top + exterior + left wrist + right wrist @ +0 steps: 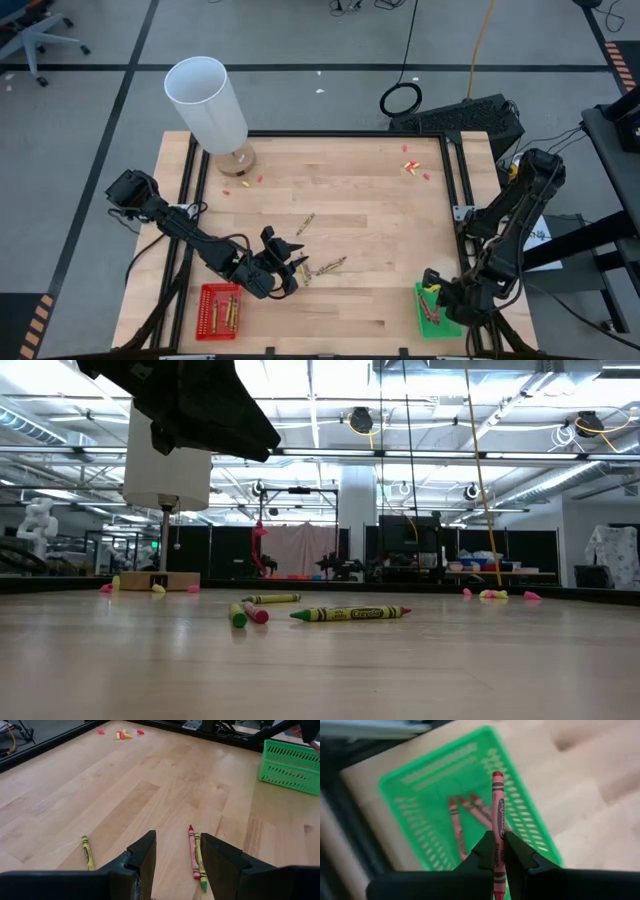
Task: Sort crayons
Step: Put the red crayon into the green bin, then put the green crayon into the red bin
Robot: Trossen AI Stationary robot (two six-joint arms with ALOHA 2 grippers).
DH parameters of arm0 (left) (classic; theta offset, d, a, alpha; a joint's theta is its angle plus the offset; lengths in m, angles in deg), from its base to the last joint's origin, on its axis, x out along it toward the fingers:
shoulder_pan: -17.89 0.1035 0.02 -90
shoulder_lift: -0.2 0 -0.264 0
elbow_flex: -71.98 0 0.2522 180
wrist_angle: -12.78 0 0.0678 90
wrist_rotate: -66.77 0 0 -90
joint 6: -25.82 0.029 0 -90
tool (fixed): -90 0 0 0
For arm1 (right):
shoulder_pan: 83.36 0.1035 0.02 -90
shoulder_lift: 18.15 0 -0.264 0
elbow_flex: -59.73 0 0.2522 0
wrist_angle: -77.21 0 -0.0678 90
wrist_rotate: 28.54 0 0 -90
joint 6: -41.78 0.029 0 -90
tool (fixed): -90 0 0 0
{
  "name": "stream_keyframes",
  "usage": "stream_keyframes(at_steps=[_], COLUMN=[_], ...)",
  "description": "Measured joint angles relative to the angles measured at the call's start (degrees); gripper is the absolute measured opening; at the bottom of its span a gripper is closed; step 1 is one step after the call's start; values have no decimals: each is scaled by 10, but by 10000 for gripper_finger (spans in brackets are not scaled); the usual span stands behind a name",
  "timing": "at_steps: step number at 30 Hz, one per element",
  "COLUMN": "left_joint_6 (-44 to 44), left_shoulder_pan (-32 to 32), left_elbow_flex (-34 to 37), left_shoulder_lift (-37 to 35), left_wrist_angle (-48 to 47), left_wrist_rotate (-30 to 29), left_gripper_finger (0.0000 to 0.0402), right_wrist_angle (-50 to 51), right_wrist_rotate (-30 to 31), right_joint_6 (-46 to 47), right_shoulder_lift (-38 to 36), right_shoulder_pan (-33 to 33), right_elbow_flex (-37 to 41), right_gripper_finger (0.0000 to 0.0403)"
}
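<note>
- Right gripper [499, 851] hung over the green tray [420, 785] at the table's near right corner, fingers pinched on a red crayon [498, 815] that stood up between them, tip pointing out past the fingertips.
- Green tray held three red crayons [470, 812] lying loose on its mesh floor; the high view showed only a brownish smear there.
- Red tray [205, 292] sat at the near left edge, with olive-green crayons [231, 312] lying in both its left and right halves; count not readable.
- Left gripper [177, 855] hovered well above the wood just right of the red tray, fingers spread, nothing between them.
- Loose on the table: one red crayon and one green crayon [198, 855] touching side by side just ahead of the left gripper's fingers, a yellow-green crayon [87, 852] off beside them, another [305, 223] farther toward mid-table.
- Low view showed a green Crayola crayon [350, 614] lengthwise; two stubby ends nearby seen end-on, lengths hidden.
- White cylinder [205, 100] stood on a wooden base at the far left corner.
- Small red and yellow scraps [412, 168] lay near the far right; shapes too small to make out.
</note>
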Motion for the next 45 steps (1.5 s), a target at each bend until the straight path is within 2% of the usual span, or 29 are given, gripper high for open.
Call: stream_keyframes(at_steps=[5,12,17,23,26,29,32,34,40,45], left_joint_6=[0,0,0,0,0,0,0,0,0,-9], left_shoulder_pan=[0,0,0,0,0,0,0,0,2,11], left_elbow_flex=[0,0,0,0,0,0,0,0,0,15], left_shoulder_lift=[0,0,0,0,0,0,0,0,0,-1], left_wrist_angle=[0,0,0,0,-1,-2,-2,-2,-9,-8], left_wrist_rotate=[0,0,0,0,0,0,0,0,-6,-26], left_gripper_finger=[152,152,152,152,152,152,152,152,152,152], right_wrist_angle=[1,2,5,-33,-75,-122,-158,-165,-174,-262], right_wrist_rotate=[47,44,45,82,139,226,341,385,386,305], right_joint_6=[93,101,168,191,210,256,290,298,275,191], right_shoulder_lift=[0,0,0,0,0,0,2,8,58,117], right_shoulder_pan=[0,0,0,0,0,-1,-11,-27,-112,-218], right_elbow_flex=[0,0,0,0,0,0,0,0,0,1], right_gripper_finger=[13,81,135,161,159,153,148,145,139,139])
